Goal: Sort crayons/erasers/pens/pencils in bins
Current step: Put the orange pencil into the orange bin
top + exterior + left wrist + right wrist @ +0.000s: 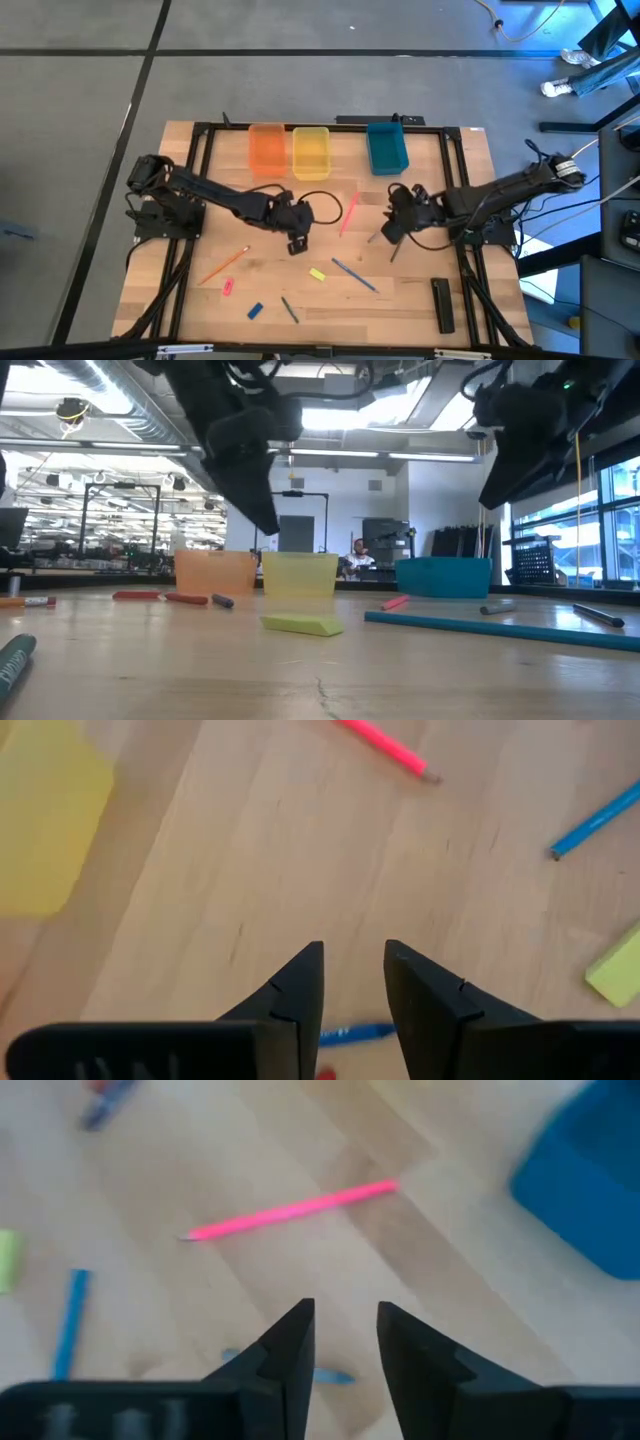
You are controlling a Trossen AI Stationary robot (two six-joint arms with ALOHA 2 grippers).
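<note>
Teal bin [590,1175]: cut off by right wrist frame edge, blurred. Yellow bin [45,815]: cropped in left wrist view. Bin contents: not discernible.

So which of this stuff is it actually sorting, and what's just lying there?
For the job: orange bin, yellow bin, teal bin; yellow eraser, pink eraser, blue eraser; pink pencil, blue pencil.

Just lying about: black bar.

Orange bin [266,147], yellow bin [311,152], teal-blue bin [386,147] on the pale wood table [420,300]. Erasers: yellow [317,274], pink [227,287], blue [255,311]. Pink pencil [347,215]; black bar [442,303] lower right.
</note>
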